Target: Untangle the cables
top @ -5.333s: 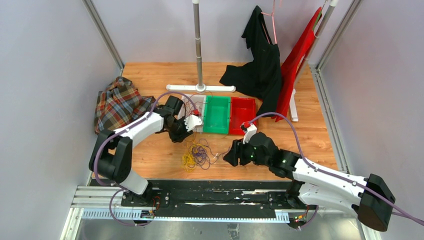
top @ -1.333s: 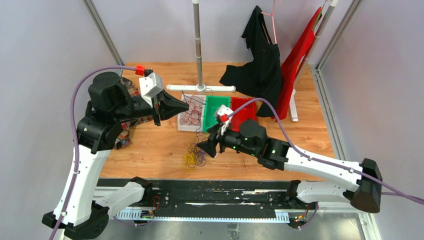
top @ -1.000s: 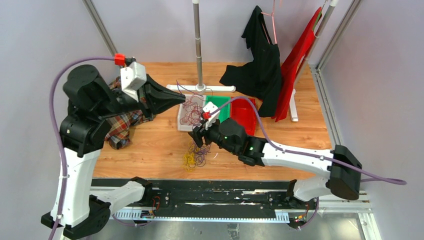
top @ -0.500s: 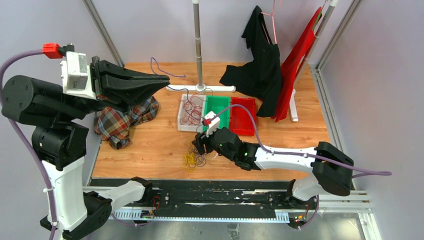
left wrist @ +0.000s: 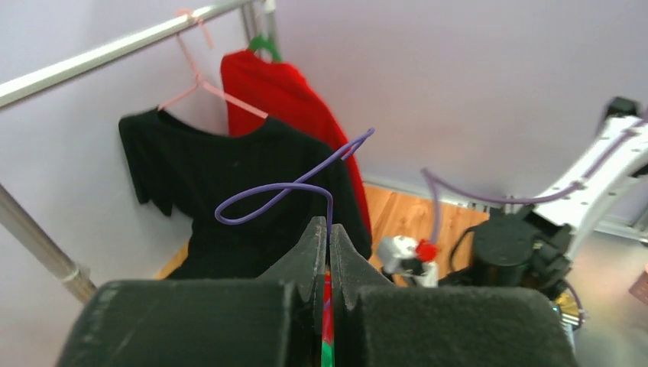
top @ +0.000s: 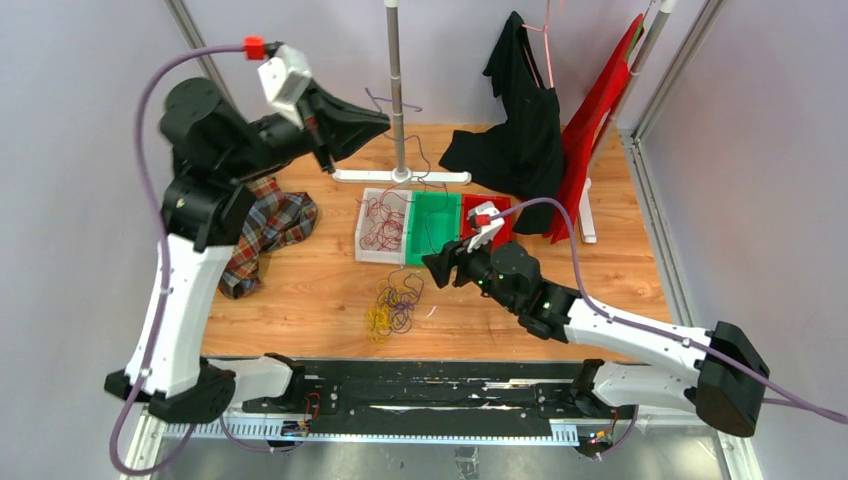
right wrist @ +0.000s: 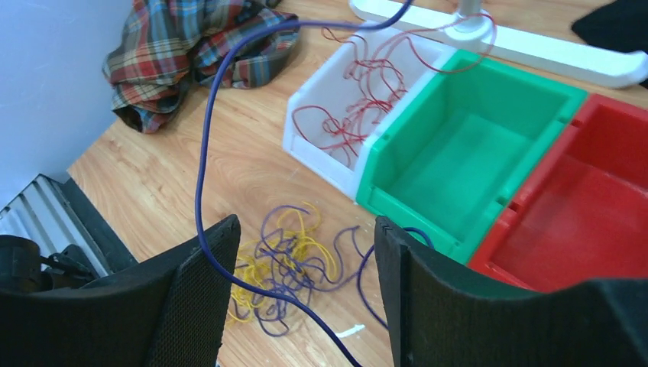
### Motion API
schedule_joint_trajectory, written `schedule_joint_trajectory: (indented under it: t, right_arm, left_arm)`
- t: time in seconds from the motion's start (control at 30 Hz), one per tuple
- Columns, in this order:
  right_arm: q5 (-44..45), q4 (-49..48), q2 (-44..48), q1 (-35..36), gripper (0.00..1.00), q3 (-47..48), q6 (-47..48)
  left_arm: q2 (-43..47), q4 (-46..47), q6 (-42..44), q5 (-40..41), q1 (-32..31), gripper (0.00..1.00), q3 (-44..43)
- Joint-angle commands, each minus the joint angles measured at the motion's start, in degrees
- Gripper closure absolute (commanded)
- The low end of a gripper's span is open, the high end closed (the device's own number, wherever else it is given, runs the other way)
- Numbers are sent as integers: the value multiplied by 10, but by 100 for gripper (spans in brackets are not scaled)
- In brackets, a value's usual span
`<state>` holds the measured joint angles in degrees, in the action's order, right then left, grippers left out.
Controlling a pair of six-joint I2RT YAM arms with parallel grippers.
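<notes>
No legible text, label, brand, number or sign in any view. Surfaces checked: white bin (right wrist: 317,164), green bin (right wrist: 413,222) and red bin (right wrist: 581,222) show plain walls. Any marking on the arm housings is too small to make out.

The white bin (right wrist: 321,164) holds red cables (right wrist: 351,115), beside a green bin (right wrist: 458,160) and a red bin (right wrist: 588,214); yellow cables (right wrist: 256,269) mingle with purple cables (right wrist: 294,243).
</notes>
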<state>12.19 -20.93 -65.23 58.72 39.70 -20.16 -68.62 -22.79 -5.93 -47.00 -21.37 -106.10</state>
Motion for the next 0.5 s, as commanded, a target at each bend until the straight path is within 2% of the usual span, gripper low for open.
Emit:
schedule_joint_trajectory:
  t: [0.0,0.13,0.33,0.47]
  right_arm:
    - [-15,42,42,-32,34,-57,-28]
    - [-19,51,90,-50,30,-106,-46]
    - [8,76,161,-54,28,-181,-75]
    - [21,94,203,-56,27,-214,-88]
  left_arm:
    - [-49,17,25,48,-9,99,-15]
    - [-95,32,29,71,-21,100,-43]
    - [-165,22,38,88,-41,100,-128]
    - [-189,18,50,100,-54,100,-154]
